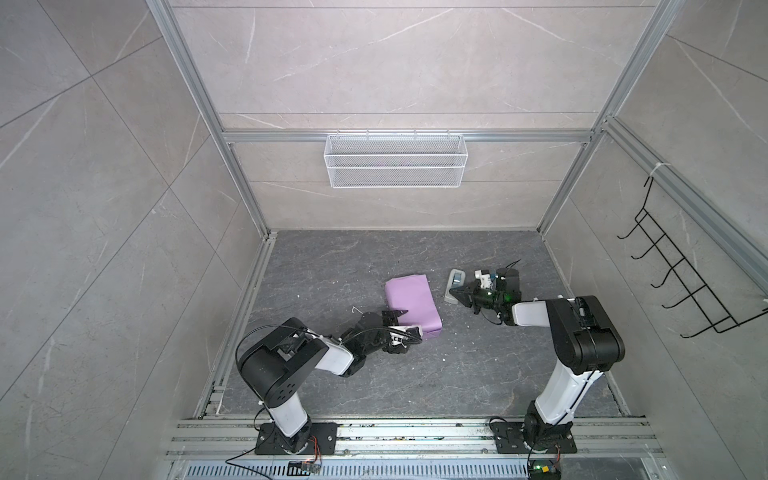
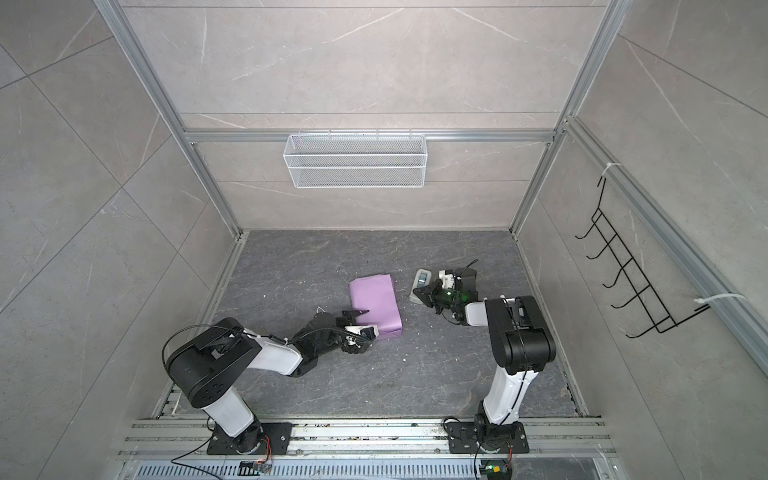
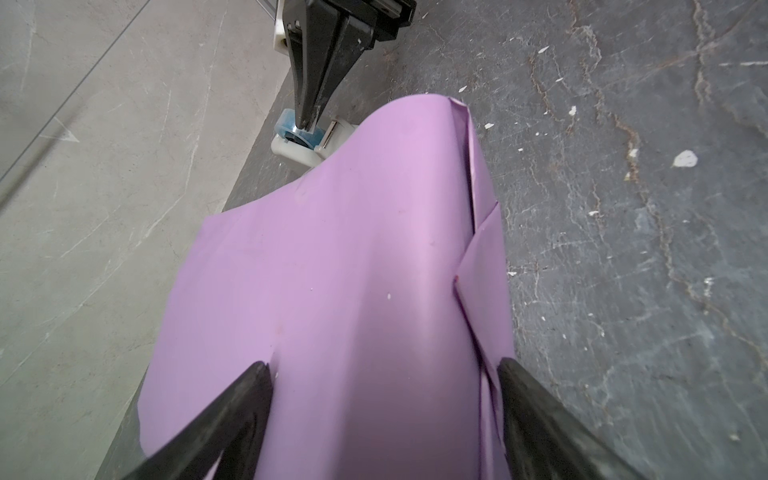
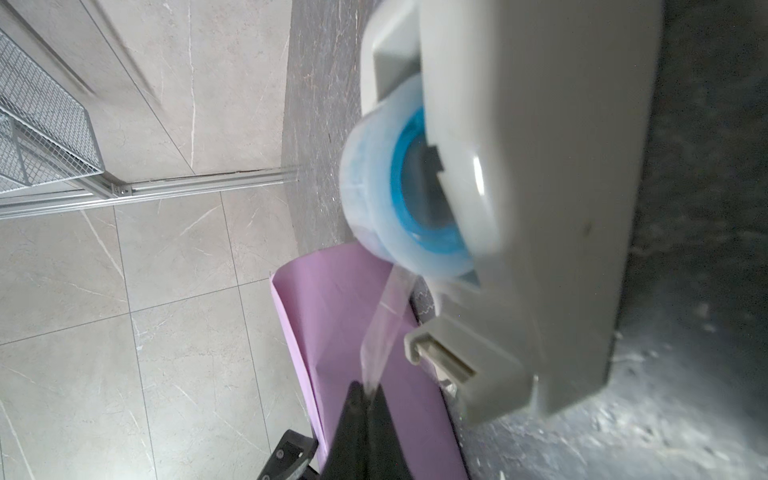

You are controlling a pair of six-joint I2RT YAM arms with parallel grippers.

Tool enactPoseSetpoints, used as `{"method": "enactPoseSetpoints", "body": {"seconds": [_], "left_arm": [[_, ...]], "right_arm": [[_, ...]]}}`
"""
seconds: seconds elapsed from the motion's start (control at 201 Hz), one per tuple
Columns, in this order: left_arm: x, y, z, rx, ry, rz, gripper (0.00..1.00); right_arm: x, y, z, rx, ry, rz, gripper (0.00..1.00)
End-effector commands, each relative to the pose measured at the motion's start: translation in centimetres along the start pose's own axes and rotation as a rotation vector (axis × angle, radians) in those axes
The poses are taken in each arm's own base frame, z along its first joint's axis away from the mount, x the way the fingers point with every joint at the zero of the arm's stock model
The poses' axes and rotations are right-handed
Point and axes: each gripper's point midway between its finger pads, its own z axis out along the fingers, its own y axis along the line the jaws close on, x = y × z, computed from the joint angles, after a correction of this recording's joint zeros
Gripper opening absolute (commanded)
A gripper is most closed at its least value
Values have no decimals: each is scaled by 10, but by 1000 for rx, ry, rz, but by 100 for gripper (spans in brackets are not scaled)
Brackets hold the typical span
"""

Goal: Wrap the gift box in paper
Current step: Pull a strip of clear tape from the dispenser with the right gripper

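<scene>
The paper (image 1: 411, 301) (image 2: 376, 303), lilac side out, is folded round the gift box as an oblong parcel on the dark floor; the box itself is hidden. My left gripper (image 1: 405, 322) (image 2: 370, 322) (image 3: 382, 368) straddles the parcel's near end, jaws wide, one finger (image 3: 249, 399) pressing each side of the paper (image 3: 353, 270). A folded flap shows along one side. My right gripper (image 1: 453, 295) (image 2: 417, 296) (image 4: 368, 388) is at the grey-white tape dispenser (image 1: 455, 284) (image 4: 540, 208) to the parcel's right, shut on a clear tape strip (image 4: 382, 332) drawn from the blue-cored roll.
A white wire basket (image 1: 395, 162) hangs on the back wall. A black hook rack (image 1: 681, 282) is on the right wall. Aluminium rails edge the floor, and small white flecks lie scattered on it.
</scene>
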Motion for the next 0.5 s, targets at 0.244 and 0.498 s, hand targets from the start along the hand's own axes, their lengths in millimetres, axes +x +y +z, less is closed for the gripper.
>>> {"method": "enactPoseSetpoints", "body": {"seconds": [0.244, 0.498], "left_arm": [[14, -3, 0, 10, 51, -40, 85], [14, -3, 1, 10, 51, -42, 85]], "right_arm": [[31, 5, -8, -31, 49, -23, 0], [41, -7, -8, -6, 59, -15, 0]]}}
